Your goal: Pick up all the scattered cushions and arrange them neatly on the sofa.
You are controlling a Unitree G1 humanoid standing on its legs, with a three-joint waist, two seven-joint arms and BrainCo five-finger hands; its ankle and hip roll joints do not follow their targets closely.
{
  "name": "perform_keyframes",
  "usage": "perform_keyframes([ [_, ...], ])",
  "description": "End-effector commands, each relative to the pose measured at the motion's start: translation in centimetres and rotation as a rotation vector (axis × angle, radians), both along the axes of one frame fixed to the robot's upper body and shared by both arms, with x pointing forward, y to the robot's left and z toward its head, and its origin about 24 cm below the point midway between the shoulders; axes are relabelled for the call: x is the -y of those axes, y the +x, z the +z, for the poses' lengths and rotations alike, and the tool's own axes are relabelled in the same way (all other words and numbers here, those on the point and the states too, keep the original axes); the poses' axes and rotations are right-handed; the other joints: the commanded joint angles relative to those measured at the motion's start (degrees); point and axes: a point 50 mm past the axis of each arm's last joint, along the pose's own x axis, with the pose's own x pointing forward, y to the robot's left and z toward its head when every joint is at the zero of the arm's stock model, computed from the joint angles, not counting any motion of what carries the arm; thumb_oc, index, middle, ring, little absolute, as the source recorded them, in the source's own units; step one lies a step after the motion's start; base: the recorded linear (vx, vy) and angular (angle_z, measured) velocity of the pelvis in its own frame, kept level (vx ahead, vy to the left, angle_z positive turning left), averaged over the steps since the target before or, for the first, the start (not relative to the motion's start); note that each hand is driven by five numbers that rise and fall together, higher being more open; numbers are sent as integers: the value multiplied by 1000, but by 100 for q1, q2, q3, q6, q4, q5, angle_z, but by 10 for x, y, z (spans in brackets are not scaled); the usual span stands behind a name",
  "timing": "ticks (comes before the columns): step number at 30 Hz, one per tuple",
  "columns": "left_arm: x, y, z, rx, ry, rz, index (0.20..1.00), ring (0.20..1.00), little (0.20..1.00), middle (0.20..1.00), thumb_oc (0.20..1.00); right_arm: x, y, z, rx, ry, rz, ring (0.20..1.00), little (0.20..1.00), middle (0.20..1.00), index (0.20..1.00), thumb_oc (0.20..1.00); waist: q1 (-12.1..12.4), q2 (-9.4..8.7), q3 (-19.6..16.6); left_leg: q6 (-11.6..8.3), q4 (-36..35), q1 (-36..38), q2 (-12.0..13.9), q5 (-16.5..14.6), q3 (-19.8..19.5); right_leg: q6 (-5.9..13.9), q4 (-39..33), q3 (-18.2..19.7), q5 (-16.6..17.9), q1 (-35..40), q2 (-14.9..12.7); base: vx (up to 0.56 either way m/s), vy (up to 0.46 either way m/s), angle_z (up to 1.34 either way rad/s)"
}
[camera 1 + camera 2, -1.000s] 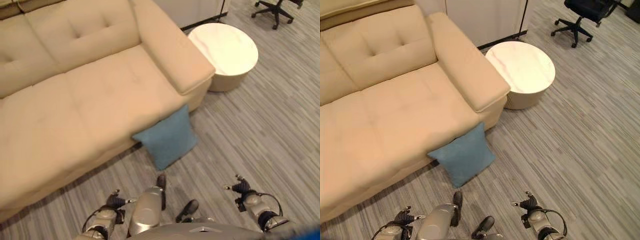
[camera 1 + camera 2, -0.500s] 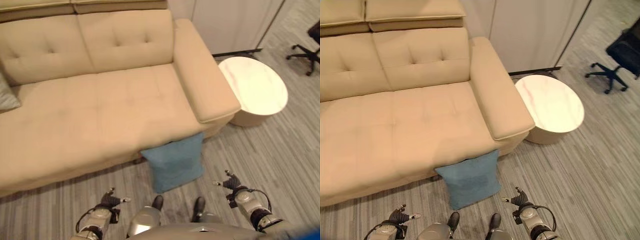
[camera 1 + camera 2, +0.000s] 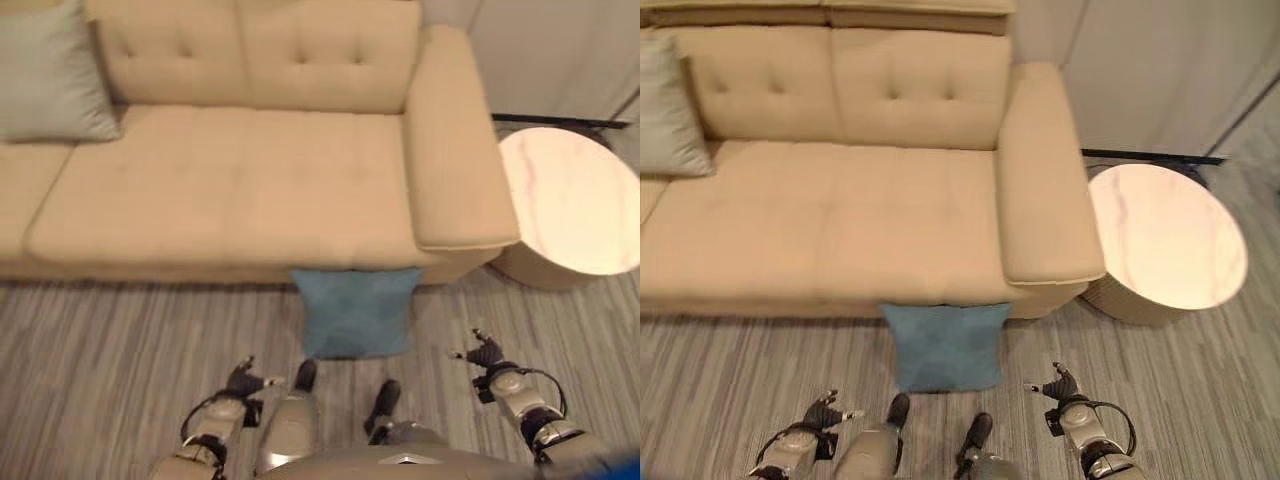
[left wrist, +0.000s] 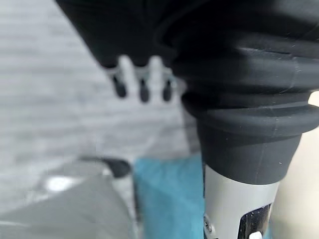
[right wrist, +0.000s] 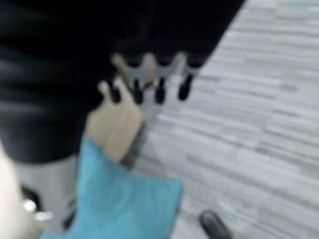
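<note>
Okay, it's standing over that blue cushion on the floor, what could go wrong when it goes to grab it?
The blue cushion leans on the sofa front, close before the robot, so a step forward might tread on it or push it down.

Both the left hand and right hand hang open, apart from it; a one-handed pinch on soft fabric may slip.

The round side table stands by the sofa arm; a wide right-arm swing might clip it.

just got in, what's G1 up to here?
It stands facing the beige sofa, tidying cushions. A blue cushion is on the floor, leaning against the sofa front, not yet picked up. A pale cushion already sits on the seat. The left hand and right hand are open, low, holding nothing.
</note>
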Motion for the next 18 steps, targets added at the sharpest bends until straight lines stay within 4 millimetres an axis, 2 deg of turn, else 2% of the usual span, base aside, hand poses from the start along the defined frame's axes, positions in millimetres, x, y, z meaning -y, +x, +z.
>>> perform_keyframes([
  [1, -10, -8, 0, -18, 25, 8, 1000, 1000, 1000, 1000, 1000, 3, -1, 1, 9, -2, -10, 1000, 1000, 1000, 1000, 1000, 62, -97, -104, 151, -224, 366, 55, -501, 168, 716, 177, 279, -256, 441, -168, 131, 46, 21],
  [6, -21, -22, -3, -67, 47, 28, 1000, 1000, 1000, 1000, 1000, -6, -5, -4, -9, 22, -11, 1000, 1000, 1000, 1000, 1000, 180, -224, -218, 244, -473, 601, -43, -531, -16, 773, 333, 296, -312, 515, -205, 105, 96, 4],
  [9, -29, -22, -1, -63, 59, 38, 1000, 1000, 1000, 1000, 1000, -13, -1, -3, 4, 35, 8, 1000, 1000, 1000, 1000, 1000, 248, -241, -159, 373, -535, 668, -91, -596, -110, 814, 998, 416, -399, 255, -300, 11, 132, -6],
  [11, -34, -17, 3, -47, 78, 39, 1000, 1000, 1000, 1000, 1000, -18, 8, 1, 33, 45, 21, 1000, 1000, 1000, 1000, 1000, 224, -198, -47, 458, -484, 631, -96, -599, -195, 885, 1663, 663, -353, -159, -385, -38, 120, -17],
  [12, -36, -13, 5, -32, 86, 38, 1000, 1000, 1000, 1000, 1000, -20, 13, 4, 53, 52, 24, 1000, 1000, 1000, 1000, 1000, 169, -167, -11, 489, -477, 575, -113, -582, -287, 935, 1813, 947, -317, -381, -348, -41, 81, -14],
  [14, -36, -4, 9, 2, 96, 23, 1000, 1000, 1000, 1000, 1000, -20, 18, 8, 82, 56, 30, 1000, 1000, 1000, 1000, 1000, 53, -104, 48, 503, -539, 587, -162, -568, -447, 896, 1671, 1579, -426, -537, -121, -4, 49, 14],
  [15, -35, 0, 11, 16, 97, 22, 1000, 1000, 1000, 1000, 1000, -19, 20, 10, 88, 52, 34, 1000, 1000, 1000, 1000, 1000, 17, -86, 60, 499, -563, 564, -180, -542, -511, 861, 1563, 1729, -410, -616, -85, 33, 11, 47],
  [16, -34, 4, 12, 31, 98, 10, 1000, 1000, 1000, 1000, 1000, -17, 20, 10, 90, 49, 32, 1000, 1000, 1000, 1000, 1000, -2, -114, 72, 489, -547, 549, -235, -538, -561, 818, 1332, 1812, -420, -504, -77, 30, -21, 62],
  [18, -34, 10, 15, 51, 104, 6, 1000, 1000, 1000, 1000, 1000, -17, 22, 12, 103, 46, 35, 1000, 1000, 1000, 1000, 1000, 19, -128, 143, 460, -517, 494, -266, -518, -638, 791, 1188, 1700, -363, -463, -122, 19, -68, 31],
])
